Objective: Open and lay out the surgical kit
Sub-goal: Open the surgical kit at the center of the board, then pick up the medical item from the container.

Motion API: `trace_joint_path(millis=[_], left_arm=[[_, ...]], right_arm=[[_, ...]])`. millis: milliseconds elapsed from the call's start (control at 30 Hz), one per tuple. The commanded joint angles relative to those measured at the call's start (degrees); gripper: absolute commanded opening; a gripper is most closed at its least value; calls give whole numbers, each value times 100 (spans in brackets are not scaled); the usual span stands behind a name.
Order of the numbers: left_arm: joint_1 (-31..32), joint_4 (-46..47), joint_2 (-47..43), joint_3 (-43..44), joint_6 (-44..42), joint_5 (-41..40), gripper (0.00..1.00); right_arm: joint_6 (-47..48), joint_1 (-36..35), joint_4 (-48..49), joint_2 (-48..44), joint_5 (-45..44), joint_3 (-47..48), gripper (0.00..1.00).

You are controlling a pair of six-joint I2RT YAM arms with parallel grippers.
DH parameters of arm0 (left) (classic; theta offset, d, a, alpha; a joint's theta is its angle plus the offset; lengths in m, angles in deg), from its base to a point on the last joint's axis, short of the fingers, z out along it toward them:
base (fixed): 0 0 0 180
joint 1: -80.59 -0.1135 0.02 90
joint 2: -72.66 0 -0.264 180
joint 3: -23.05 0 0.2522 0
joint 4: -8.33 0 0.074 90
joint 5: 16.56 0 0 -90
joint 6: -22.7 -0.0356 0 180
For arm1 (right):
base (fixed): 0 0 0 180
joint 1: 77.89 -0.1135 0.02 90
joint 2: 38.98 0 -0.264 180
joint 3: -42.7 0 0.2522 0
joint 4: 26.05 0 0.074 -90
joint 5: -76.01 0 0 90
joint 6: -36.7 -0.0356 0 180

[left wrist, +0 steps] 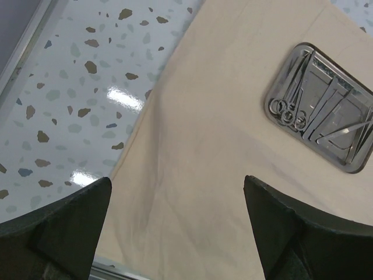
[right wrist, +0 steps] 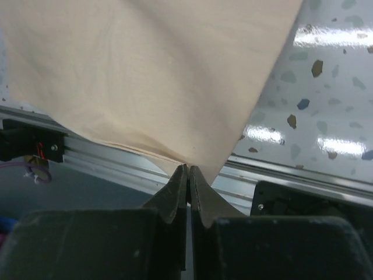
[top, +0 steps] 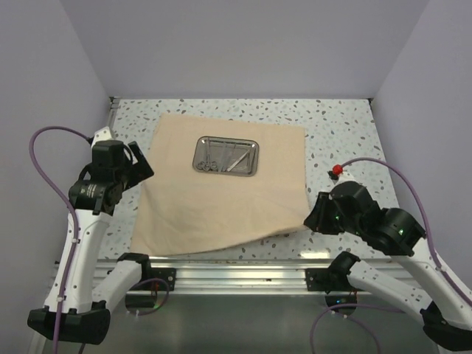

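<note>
While my right gripper (right wrist: 187, 175) pinches the cloth wrap's (right wrist: 145, 76) bottom-frame corner, I should ease it flat, gently; left gripper (left wrist: 178, 189) splayed, empty

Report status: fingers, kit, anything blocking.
Left fingers open, empty. Right fingers shut on cloth wrap, near corner. Steel tray, instruments inside, on wrap. Nothing blocking.

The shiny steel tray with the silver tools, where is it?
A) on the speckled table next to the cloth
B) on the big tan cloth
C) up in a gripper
B: the shiny rectangular steel tray rests on the flat tan cloth, with cloth showing all around it.
</note>
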Motion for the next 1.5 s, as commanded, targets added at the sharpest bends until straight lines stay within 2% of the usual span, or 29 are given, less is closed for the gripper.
trace_joint_path(millis=[0, 33, 100, 267, 433, 567, 667, 767, 800, 833, 967, 1033, 1100, 1133, 1300, 1467], left_arm=[[32, 113, -66, -3, 193, 94, 100], [32, 104, -57, 6, 185, 112, 100], [32, 69, -13, 76, 185, 112, 100], [32, 60, 101, 208, 88, -20, 100], [32, 455, 548, 42, -35, -82, 100], [32, 1138, 1216, 15, -175, 347, 100], [41, 1701, 2092, 155, -421, 926, 97], [330, 1783, 2797, 708, -474, 982, 92], [470, 1731, 3287, 910, -483, 912, 92], [776, 1713, 3526, 1321, -457, 807, 92], [1341, 1538, 4860, 2404, -264, 437, 89], [1473, 1449, 5276, 3017, -98, 341, 78], [1526, 1466, 5830, 3327, 26, 279, 60], [1535, 1466, 6023, 3633, 53, 287, 57], [1693, 1150, 7165, 4663, 176, 15, 50], [1781, 896, 7773, 5358, 299, -143, 50]], right_arm=[[-395, -7, -734, 184, -198, -31, 52], [-422, -7, -848, 237, -172, 13, 98], [-378, -7, -875, 360, -102, 162, 98], [-282, 2, -156, 738, -75, 452, 98], [437, 81, 704, 2019, -918, 900, 98], [1387, 835, 1058, 4326, -402, 2207, 98], [1994, 977, 1234, 5620, -391, 3341, 98], [2460, 987, 1068, 6431, -427, 4519, 98], [2591, 987, 963, 6843, -427, 4783, 98], [2645, 995, 849, 7013, -409, 5142, 98], [2663, 1039, 856, 7295, -252, 5252, 98], [2549, 1048, 882, 7252, -155, 5086, 97], [2470, 1057, 970, 7173, -93, 4909, 96], [2444, 1066, 988, 7085, -93, 4734, 96], [2338, 1057, 909, 6769, -189, 4329, 94], [2338, 1092, 979, 6373, -462, 3758, 94]])
